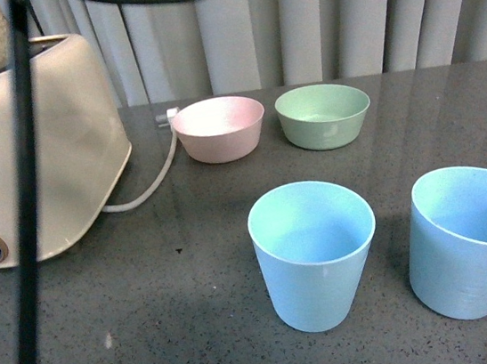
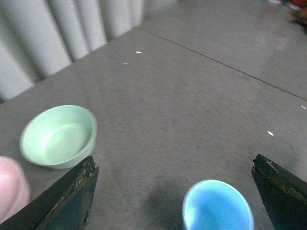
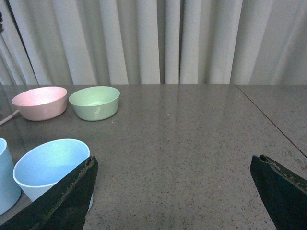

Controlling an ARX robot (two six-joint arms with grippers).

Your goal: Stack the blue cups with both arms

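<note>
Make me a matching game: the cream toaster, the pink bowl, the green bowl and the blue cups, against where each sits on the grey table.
Things:
1. round pink plastic bowl
2. round pale green plastic bowl
3. glossy cream toaster
4. light blue tapered plastic cups

Places:
A. back row, further right
B. far left
C. front row, side by side
D. back row, beside the white cord

Pairs: 1-D, 2-A, 3-B, 4-C.

The first blue cup stood upright and empty, mouth up, on the dark speckled tabletop. The second blue cup stood upright just to its right, close but not touching, its far side cut off by the frame edge. Both were pale matte blue, tapered and handleless.
</note>
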